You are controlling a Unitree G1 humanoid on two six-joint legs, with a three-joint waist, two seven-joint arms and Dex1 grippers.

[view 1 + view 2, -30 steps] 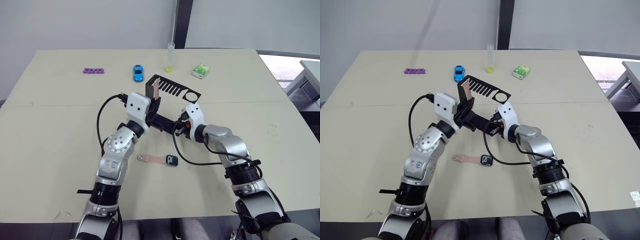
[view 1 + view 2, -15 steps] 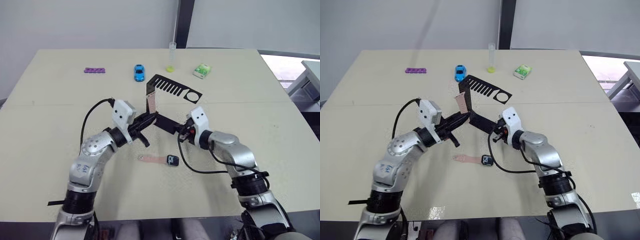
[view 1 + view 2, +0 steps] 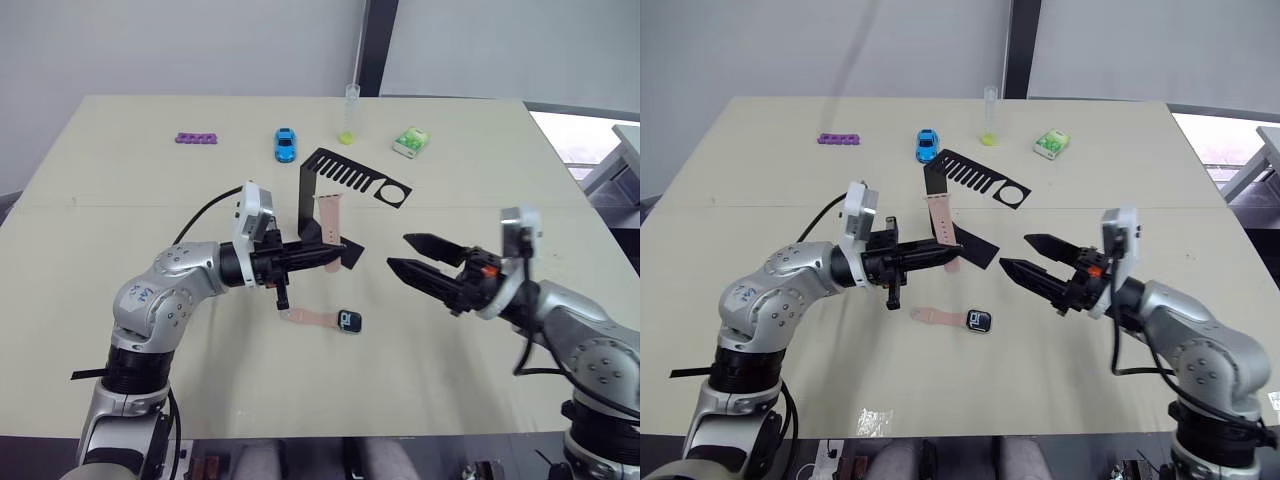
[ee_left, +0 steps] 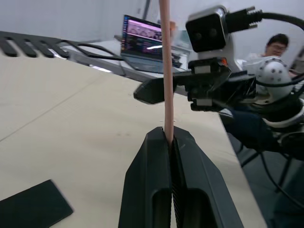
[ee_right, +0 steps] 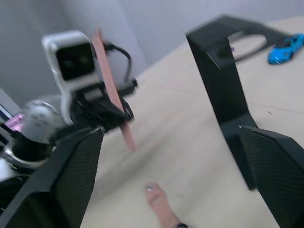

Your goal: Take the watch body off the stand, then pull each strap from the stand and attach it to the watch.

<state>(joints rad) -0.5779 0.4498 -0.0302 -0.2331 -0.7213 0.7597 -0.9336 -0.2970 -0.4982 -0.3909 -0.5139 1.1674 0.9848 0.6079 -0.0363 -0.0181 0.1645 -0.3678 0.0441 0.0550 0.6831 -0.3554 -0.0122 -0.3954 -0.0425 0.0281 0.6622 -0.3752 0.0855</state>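
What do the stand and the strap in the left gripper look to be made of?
The stand: apparently thin sheet metal with a matte black finish, judging by its sharp bends and cut comb slots. The strap pinched in the left gripper: probably soft silicone or rubber, a thin pinkish-tan band with a matte, even surface; the material isn't certain.

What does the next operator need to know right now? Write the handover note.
Left hand: shut on the second strap, holding it beside the stand.
Right hand: open, empty, hovering over the table right of the stand.
Watch body: on the table in front of the stand, with the first strap apparently joined to it.
Done: body off, both straps off.
Left: attach the held strap to the watch body.
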